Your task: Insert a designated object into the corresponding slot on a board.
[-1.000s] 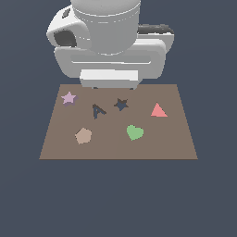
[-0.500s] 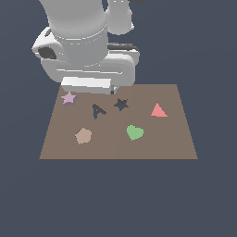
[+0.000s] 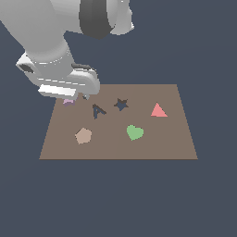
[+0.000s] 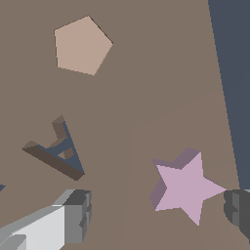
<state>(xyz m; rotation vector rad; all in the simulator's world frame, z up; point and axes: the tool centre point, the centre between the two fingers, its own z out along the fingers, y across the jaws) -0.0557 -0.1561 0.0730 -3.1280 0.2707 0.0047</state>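
Observation:
The pale lilac-pink star block [image 4: 184,186] lies flat on the brown board [image 4: 146,73]. In the exterior view only a sliver of the block [image 3: 69,102] shows under my hand, at the board's far corner on the exterior view's left. My gripper [image 4: 158,211] is open and low over the block, with one finger [image 4: 75,215] well clear of it and the other finger [image 4: 239,207] close by a star point. In the exterior view the gripper [image 3: 77,97] is mostly hidden by the wrist. The dark navy star slot [image 3: 121,104] is empty, to the exterior view's right of the gripper.
A dark A-shaped cutout [image 3: 97,111] lies between the gripper and the star slot; it also shows in the wrist view [image 4: 56,151]. A tan pentagon [image 3: 83,135], a green heart [image 3: 134,132] and a red triangle [image 3: 158,110] sit on the board. The board's edge [image 4: 215,73] runs near the block.
The arm has swung to the exterior view's left and come down, from above the board's far middle to low over the star block.

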